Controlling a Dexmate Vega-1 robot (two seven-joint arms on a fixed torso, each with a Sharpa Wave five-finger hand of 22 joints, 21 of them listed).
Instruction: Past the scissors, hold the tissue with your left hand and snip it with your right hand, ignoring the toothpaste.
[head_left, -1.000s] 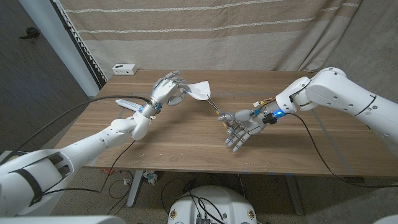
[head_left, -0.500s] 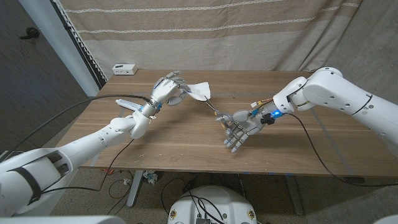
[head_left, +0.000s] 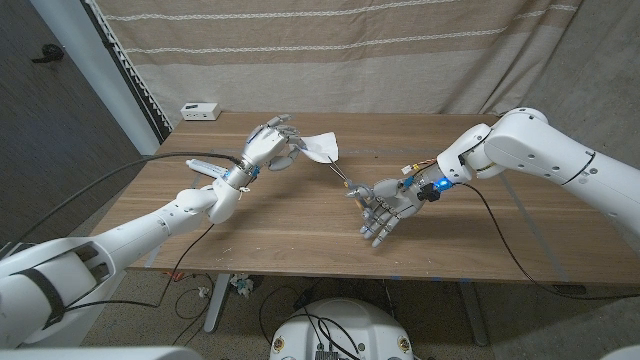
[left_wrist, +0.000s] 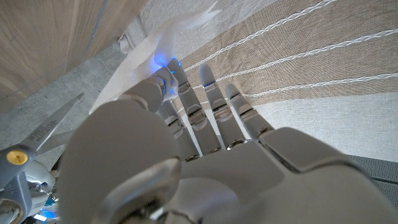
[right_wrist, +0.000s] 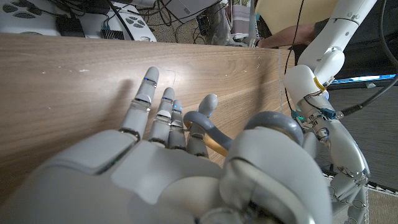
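My left hand (head_left: 268, 146) is raised over the table's back left part and pinches a white tissue (head_left: 322, 146), which hangs out toward the middle. In the left wrist view the tissue (left_wrist: 140, 65) runs up past my fingers. My right hand (head_left: 386, 206) grips the scissors (head_left: 345, 178) by their grey handles (right_wrist: 210, 126), its other fingers spread downward. The blades (left_wrist: 53, 132) point up at the tissue's lower edge, with the tips just short of it. I cannot tell whether the blades are apart. A white toothpaste tube (head_left: 200, 164) lies on the table beside my left forearm.
A small white box (head_left: 200, 110) sits at the table's (head_left: 300, 235) back left corner. A striped curtain hangs behind the table. Cables trail from both wrists across the wood. My left hand (right_wrist: 326, 127) also appears in the right wrist view.
My right hand has crept a little to the left with the scissors, bringing the blade tips closer to the tissue. The left hand and tissue have stayed put.
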